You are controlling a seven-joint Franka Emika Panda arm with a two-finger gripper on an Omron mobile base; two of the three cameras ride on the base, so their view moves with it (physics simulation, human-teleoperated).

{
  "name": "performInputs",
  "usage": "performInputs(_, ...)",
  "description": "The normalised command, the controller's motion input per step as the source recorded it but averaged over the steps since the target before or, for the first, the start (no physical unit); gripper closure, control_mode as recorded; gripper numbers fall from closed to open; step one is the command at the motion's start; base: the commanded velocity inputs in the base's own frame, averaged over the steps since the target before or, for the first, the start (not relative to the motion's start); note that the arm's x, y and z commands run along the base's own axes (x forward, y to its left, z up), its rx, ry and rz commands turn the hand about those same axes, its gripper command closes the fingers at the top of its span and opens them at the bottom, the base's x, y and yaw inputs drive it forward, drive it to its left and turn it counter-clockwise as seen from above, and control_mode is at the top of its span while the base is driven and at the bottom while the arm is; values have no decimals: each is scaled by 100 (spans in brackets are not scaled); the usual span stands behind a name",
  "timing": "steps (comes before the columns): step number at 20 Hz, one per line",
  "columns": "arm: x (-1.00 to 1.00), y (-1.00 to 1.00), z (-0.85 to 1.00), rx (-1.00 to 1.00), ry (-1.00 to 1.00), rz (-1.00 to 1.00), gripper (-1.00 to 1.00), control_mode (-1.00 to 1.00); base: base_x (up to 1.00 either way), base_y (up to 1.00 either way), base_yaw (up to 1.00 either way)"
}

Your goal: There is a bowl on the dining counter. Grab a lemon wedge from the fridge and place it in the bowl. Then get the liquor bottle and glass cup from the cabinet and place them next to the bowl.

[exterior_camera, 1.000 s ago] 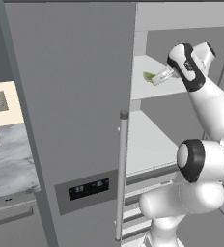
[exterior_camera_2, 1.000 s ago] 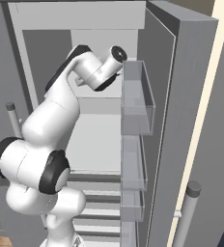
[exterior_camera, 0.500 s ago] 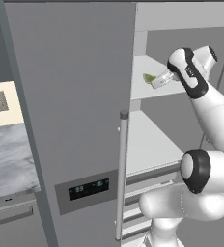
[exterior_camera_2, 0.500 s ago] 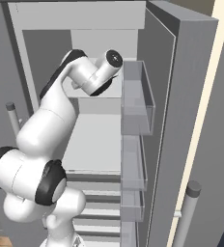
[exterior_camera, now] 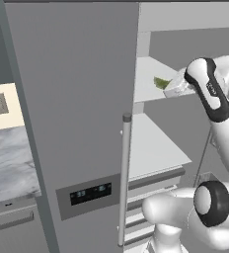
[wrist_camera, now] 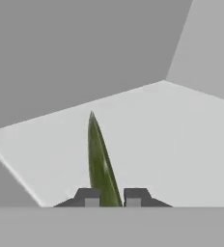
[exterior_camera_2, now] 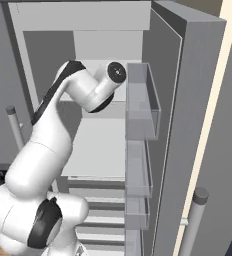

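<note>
The fridge [exterior_camera: 72, 99] stands with its right door swung open [exterior_camera_2: 188, 115] and its left door closed. Reaching onto the upper shelf [exterior_camera: 148, 79], my gripper [exterior_camera: 171, 86] is shut on the lemon wedge [exterior_camera: 161, 82], a small yellow-green sliver. In the hand view the lemon wedge [wrist_camera: 100, 161] rises as a thin green blade between my two fingertips [wrist_camera: 88, 197], and my gripper [wrist_camera: 112, 198] is closed tight against it, just above the white shelf [wrist_camera: 172, 140]. The bowl, the dining counter, the liquor bottle, the glass cup and the cabinet are out of view.
The open door carries clear bins [exterior_camera_2: 142, 102] close to the right of my arm. A lower white shelf [exterior_camera: 151, 148] and drawers [exterior_camera_2: 103, 210] lie beneath. The closed door's long handle [exterior_camera: 124, 178] and dispenser panel [exterior_camera: 91, 193] face me. A marble worktop [exterior_camera: 10, 163] lies at the left.
The arm has drawn back a little in the fridge and the fingers have closed slightly more on the lemon wedge. The wedge has moved slightly outward on the upper shelf.
</note>
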Motion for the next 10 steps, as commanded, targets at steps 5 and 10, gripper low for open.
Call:
performInputs(5, -100, 0, 0, 0, -22, 0, 100, -100, 0, 0, 0)
performInputs(10, -100, 1, 8, 0, -13, 0, 100, -100, 0, 0, 0)
